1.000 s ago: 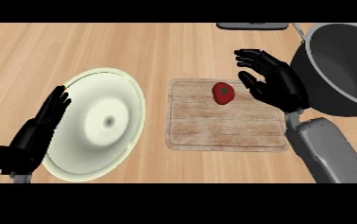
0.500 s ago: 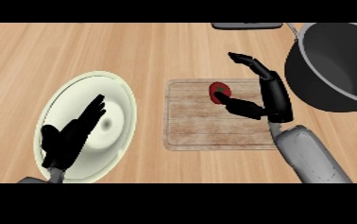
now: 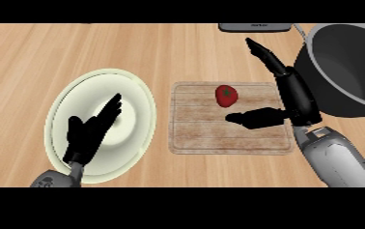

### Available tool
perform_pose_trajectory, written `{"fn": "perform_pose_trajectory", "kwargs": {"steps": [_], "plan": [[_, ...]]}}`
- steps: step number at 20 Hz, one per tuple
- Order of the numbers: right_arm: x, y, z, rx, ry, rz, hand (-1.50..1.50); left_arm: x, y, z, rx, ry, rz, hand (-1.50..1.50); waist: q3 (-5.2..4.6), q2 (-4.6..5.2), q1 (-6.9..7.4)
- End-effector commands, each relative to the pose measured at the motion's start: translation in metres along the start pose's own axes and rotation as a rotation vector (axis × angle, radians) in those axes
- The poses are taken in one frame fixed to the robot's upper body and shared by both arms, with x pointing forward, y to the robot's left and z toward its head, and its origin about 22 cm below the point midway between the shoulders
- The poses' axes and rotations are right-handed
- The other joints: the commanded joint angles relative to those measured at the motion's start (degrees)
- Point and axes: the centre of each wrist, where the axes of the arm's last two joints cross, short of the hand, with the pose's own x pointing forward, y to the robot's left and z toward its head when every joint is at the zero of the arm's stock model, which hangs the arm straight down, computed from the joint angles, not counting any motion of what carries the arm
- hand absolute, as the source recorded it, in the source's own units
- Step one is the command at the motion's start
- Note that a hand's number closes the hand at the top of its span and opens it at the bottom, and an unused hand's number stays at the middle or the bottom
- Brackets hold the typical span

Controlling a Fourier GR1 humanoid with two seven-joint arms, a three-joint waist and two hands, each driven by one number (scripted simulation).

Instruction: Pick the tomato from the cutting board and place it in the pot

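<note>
The tomato [image 3: 226,95] lay on the board [image 3: 231,136], near its far edge and about midway between left and right. Small, round and smooth-skinned, it looked light and slightly soft, likely to roll or slip if nudged from one side, and to bruise if squeezed hard. The best hold seemed to be across its middle, thumb on one side and fingers on the other, low enough to cup it.

The right hand [image 3: 291,90] stood over the board's right edge, open, its fingers straight and pointing toward the counter's far edge, its thumb reaching left across the board. The tomato sat just left of the palm, in the gap between fingers and thumb, with nothing touching it as far as could be seen.

The pot [image 3: 338,73] stood at the counter's right edge, just beside that hand.

The left hand [image 3: 91,132] rested open over the plate [image 3: 139,102], left of the board.
</note>
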Motion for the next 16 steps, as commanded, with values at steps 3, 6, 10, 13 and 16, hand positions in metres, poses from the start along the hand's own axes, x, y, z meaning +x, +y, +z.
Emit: {"fn": "perform_pose_trajectory", "kwargs": {"steps": [3, 6, 10, 13, 16], "plan": [[0.035, -0.021, -0.030, 0.104, 0.220, -0.005, -1.50, 0.001, 0.001, -0.007, -0.009, -0.001, -0.018, 0.00, -0.02, 0.14, 0.67], [0.016, -0.017, -0.045, 0.118, 0.314, -0.027, -1.50, 0.005, -0.009, -0.001, -0.037, 0.011, -0.004, 0.00, 0.04, 0.26, 1.38], [-0.007, 0.008, -0.046, 0.277, 0.435, -0.013, -1.50, -0.006, -0.007, -0.008, -0.026, 0.005, 0.003, 0.00, 0.03, 0.49, 1.57], [-0.023, 0.011, -0.053, 0.408, 0.504, 0.076, -1.50, 0.002, -0.014, -0.013, -0.031, -0.001, -0.030, 0.00, 0.04, 0.75, 2.05], [-0.038, 0.015, -0.037, 0.451, 0.524, 0.094, -1.50, -0.014, 0.006, -0.005, -0.007, 0.000, 0.003, 0.00, 0.02, 0.35, 1.06]]}}
